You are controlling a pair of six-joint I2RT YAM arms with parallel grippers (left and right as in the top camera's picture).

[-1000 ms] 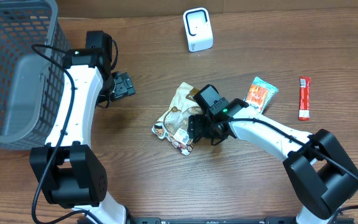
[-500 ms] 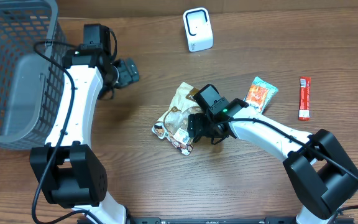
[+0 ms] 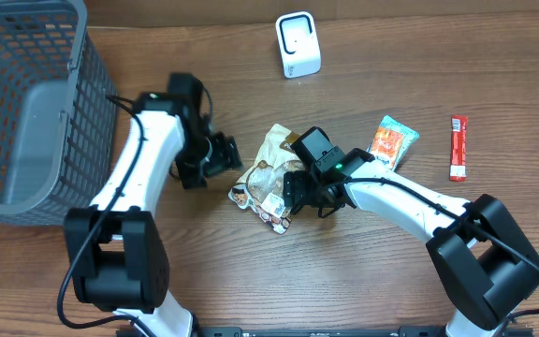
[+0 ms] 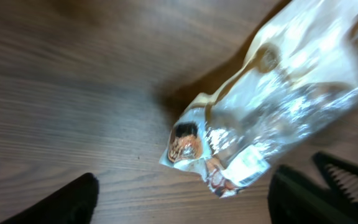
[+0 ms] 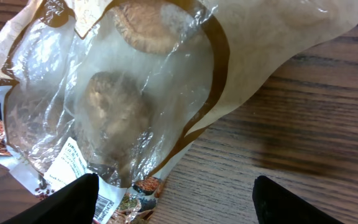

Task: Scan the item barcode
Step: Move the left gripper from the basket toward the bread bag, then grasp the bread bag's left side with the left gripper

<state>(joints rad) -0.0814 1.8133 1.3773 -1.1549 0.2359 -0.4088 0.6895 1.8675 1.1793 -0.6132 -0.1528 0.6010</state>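
Note:
The item, a crumpled clear-and-tan bag [image 3: 268, 173] with brown lumps inside, lies mid-table. A white barcode label [image 5: 79, 180] sits at its lower corner. In the overhead view my left gripper [image 3: 221, 154] hovers just left of the bag. Its wrist view shows the bag [image 4: 272, 106] ahead and the left gripper [image 4: 182, 208] open, with the bag's lower corner between the fingers. My right gripper [image 3: 298, 192] is over the bag's right side. In its wrist view the right gripper [image 5: 179, 205] is open, straddling the lower edge of the bag [image 5: 135, 81], one finger over the label. The white scanner [image 3: 298, 44] stands at the back.
A grey mesh basket [image 3: 17, 103] fills the far left. An orange snack packet [image 3: 393, 142] and a red stick packet [image 3: 458, 147] lie to the right of the bag. My right gripper's toothed finger [image 4: 347, 177] shows at the edge of the left wrist view.
My left arm has swung from beside the basket toward the middle, bringing its gripper up to the bag's left edge. The right arm and the bag have stayed put.

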